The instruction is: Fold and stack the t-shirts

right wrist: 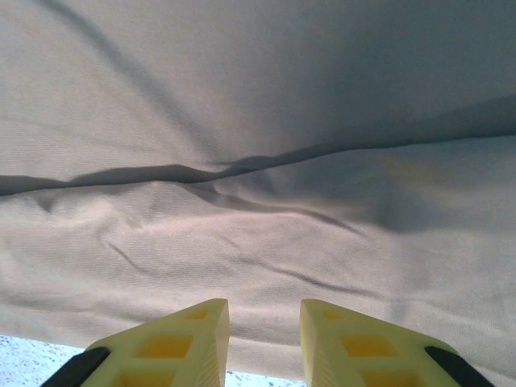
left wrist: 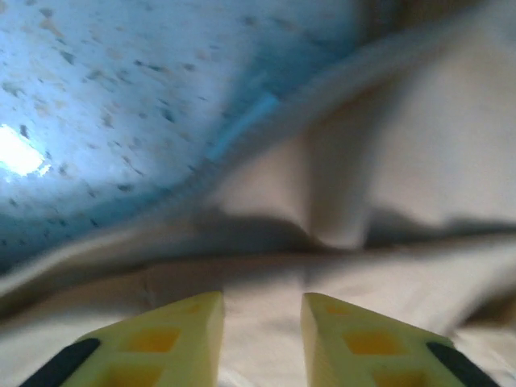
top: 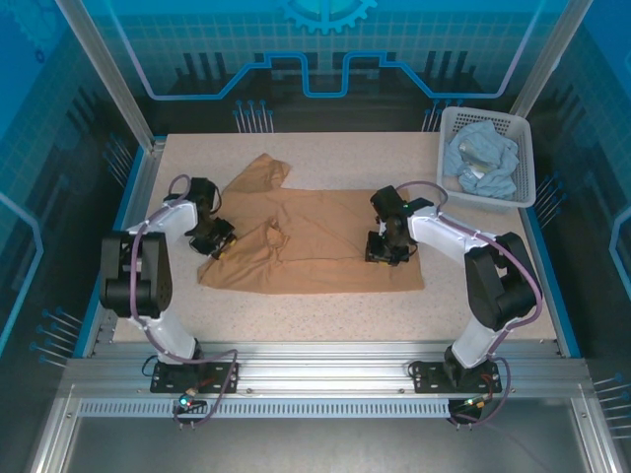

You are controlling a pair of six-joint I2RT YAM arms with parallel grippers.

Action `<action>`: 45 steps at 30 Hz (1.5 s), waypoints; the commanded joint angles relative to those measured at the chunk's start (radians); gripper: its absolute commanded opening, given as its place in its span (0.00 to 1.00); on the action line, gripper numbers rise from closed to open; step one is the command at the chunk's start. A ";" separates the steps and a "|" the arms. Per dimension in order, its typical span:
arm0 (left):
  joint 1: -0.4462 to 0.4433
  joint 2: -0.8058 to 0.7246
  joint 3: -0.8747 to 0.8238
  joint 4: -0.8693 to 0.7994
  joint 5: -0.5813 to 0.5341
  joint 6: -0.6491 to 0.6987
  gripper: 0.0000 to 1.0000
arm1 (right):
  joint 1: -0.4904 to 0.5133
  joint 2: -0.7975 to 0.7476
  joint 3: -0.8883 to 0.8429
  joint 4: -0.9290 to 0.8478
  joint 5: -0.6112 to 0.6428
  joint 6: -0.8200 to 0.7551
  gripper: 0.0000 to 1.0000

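The left gripper (top: 212, 239) sits low at the near-left edge of the tan t-shirt (top: 315, 236). In its wrist view its yellow fingers (left wrist: 189, 330) stand a little apart, with rumpled tan cloth beyond the gap and nothing caught between the tips. The speckled table (top: 325, 315) shows to their far left.

The right gripper (top: 386, 248) rests over the right part of the same shirt. Its jaws are likewise narrowly open over smooth, lightly creased cloth and grip nothing that can be seen.

The tan shirt lies spread across the middle of the table, one sleeve reaching toward the far left. In the far right corner stands a white lattice basket (top: 524, 133), and the pale blue t-shirt (top: 481, 163) lies crumpled inside it.
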 commanded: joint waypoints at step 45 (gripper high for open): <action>-0.080 0.195 0.118 0.106 0.132 -0.012 0.09 | 0.232 0.415 0.387 0.135 -0.001 0.304 0.19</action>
